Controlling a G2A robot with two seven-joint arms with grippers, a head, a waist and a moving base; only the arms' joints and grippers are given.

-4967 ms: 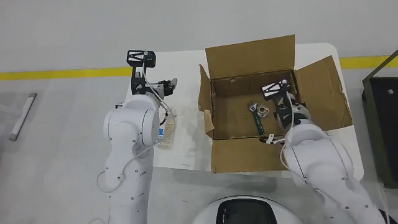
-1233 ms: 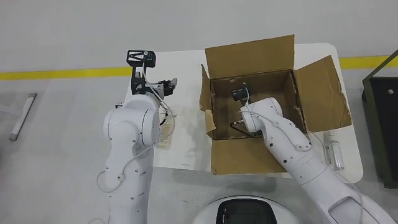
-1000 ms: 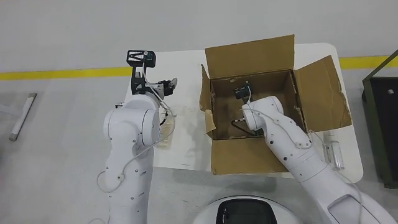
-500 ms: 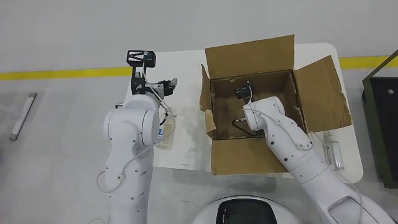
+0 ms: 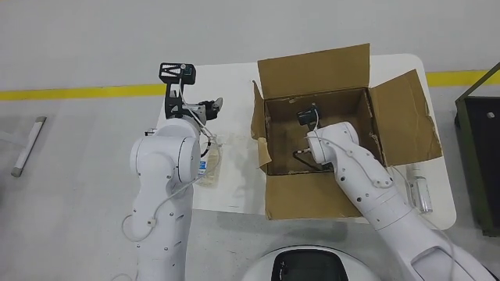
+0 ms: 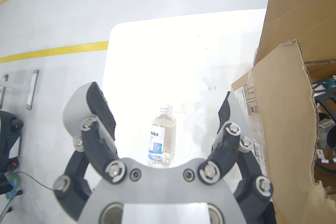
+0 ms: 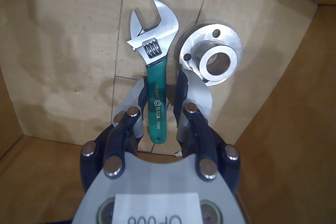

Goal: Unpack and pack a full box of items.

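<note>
An open cardboard box [image 5: 312, 70] stands on the right half of the white table [image 5: 234, 86]. On the box floor [image 7: 65, 38] lie a green-handled adjustable wrench [image 7: 155, 51] and a round metal flange [image 7: 212, 54] beside it. My right gripper [image 7: 161, 91] is down inside the box, narrowly open, its fingers on either side of the wrench handle; one pad touches it, and a thin gap shows at the other. My left gripper [image 6: 161, 101] is held wide open, pointing nearly sideways, near a clear labelled bottle [image 6: 161, 141] lying on the table left of the box [image 6: 283, 117].
A second clear bottle [image 5: 420, 191] lies on the table to the right of the box, near the table's edge. The box flaps stand up and outward around the opening. A dark cabinet [image 5: 480, 156] stands past the table's right edge.
Five seconds ago my right arm was at the box's right side; it has since swung to the middle and lowered over the wrench. Over the last second it barely shifted. The left arm is unchanged.
</note>
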